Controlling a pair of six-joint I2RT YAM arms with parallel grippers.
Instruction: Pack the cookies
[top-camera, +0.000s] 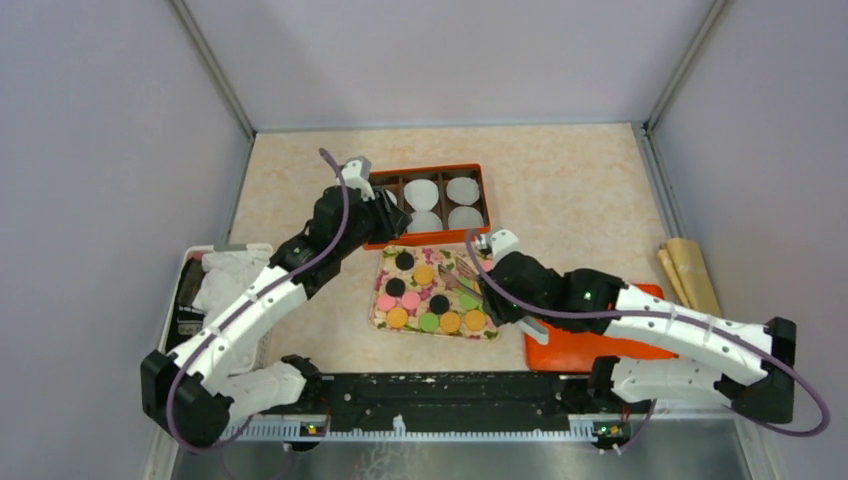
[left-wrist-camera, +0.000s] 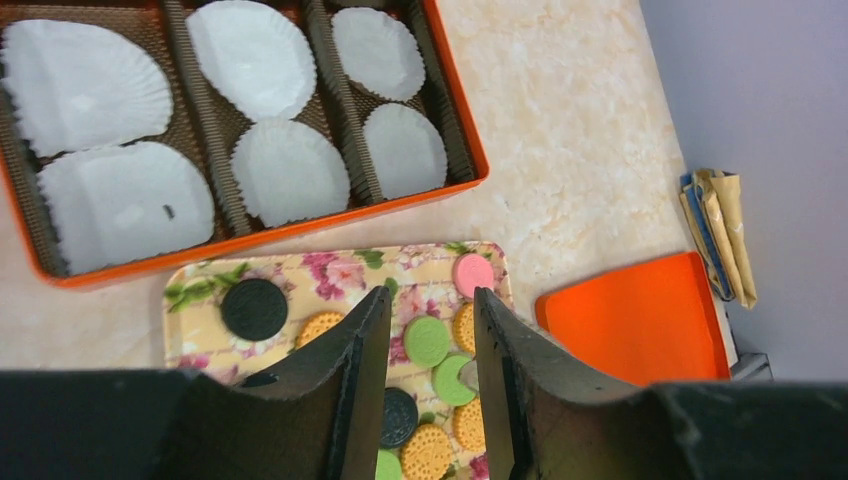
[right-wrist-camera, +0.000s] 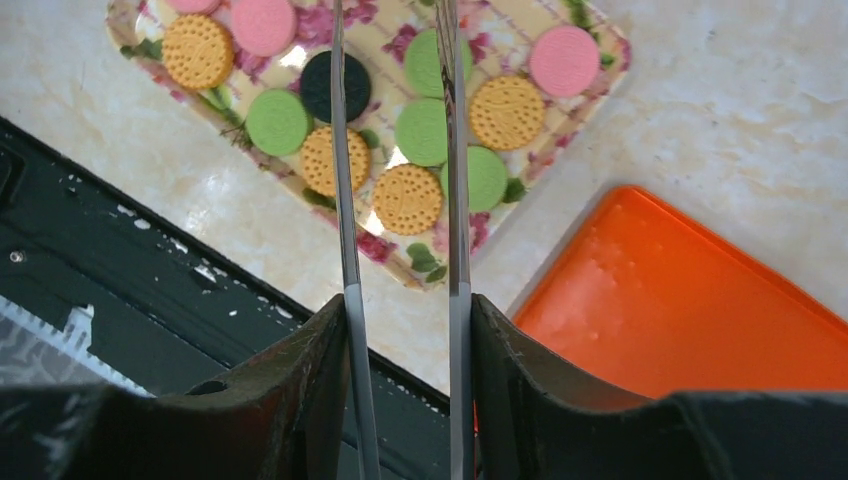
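Observation:
Several cookies in black (top-camera: 404, 261), orange, pink and green lie on a floral tray (top-camera: 430, 252) at mid-table. My right gripper (top-camera: 492, 292) is shut on metal tongs (right-wrist-camera: 347, 200), whose two arms reach out over the tray (right-wrist-camera: 380, 25) with a gap between them; a green cookie (right-wrist-camera: 420, 132) and an orange one lie beneath that gap. The tong tips are over the tray. My left gripper (left-wrist-camera: 432, 292) is open and empty, above the tray's far edge (left-wrist-camera: 340, 275), next to the orange box (top-camera: 430, 240). A black cookie (left-wrist-camera: 254, 309) lies on the near side of it.
The orange box (left-wrist-camera: 300, 225) holds several white paper cups (left-wrist-camera: 290, 170) in compartments. An orange lid (top-camera: 590, 345) lies right of the tray, under my right arm. Folded paper bags (top-camera: 690, 270) lie at the far right. A bin with cloth (top-camera: 220, 280) stands at the left.

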